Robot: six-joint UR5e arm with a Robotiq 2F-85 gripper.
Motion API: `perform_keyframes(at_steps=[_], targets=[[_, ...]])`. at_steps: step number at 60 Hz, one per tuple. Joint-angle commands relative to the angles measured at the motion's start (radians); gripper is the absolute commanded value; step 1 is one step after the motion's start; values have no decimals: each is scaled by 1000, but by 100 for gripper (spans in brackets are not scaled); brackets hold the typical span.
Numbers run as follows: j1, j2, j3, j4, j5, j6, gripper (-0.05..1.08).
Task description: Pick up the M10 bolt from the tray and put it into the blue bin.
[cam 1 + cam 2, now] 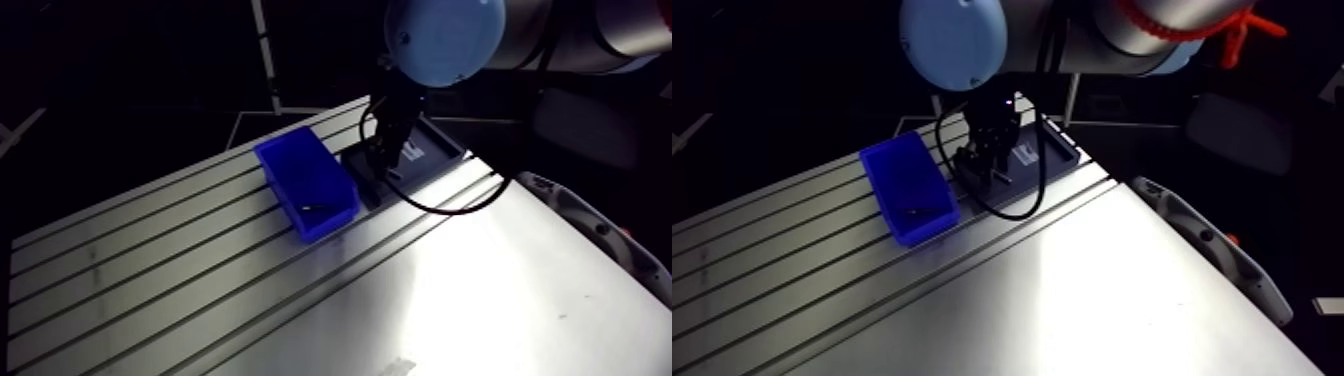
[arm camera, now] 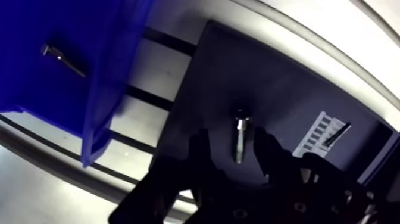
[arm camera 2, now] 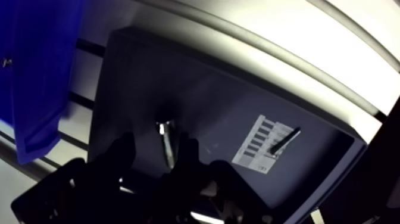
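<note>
Blue bin (image 2: 101, 89) sits on the slotted table (image 1: 150, 280), just beside the dark tray (image 2: 220, 71). 1 small bolt (image 2: 62, 59) lies loose inside the bin.

M10 bolt (image 2: 239, 140) lies flat on the tray floor, right between the 2 fingers (image 2: 199, 158) of the gripper (image 2: 236, 143). Gripper is released: fingers spread, with a gap showing between each one and the shank, so nothing is grasped. Bolt runs along the fingers, head pointing away from the wrist.

On the tray on the bolt's far side from the bin: 1 white label (image 2: 315, 134) with dark bars, and a thin dark pin (image 2: 337, 134) lying across its edge.

Arm view gives layout only: bin and tray side by side at the table's far end, gripper low over the tray, fingers too dark to read. The M10 bolt and pin show only in the wrist view.

Bolt look: dark round head, bright collar under it, short silvery shank.
</note>
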Motion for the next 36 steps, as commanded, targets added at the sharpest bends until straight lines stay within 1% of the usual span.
perform_keyframes(at_steps=[1,10,13,36], targets=[[-2,1,-1,0,0,0,49],[-2,1,-1,-2,0,1,51],[-2,1,-1,-3,0,1,53],[-2,1,1,-14,0,0,56]])
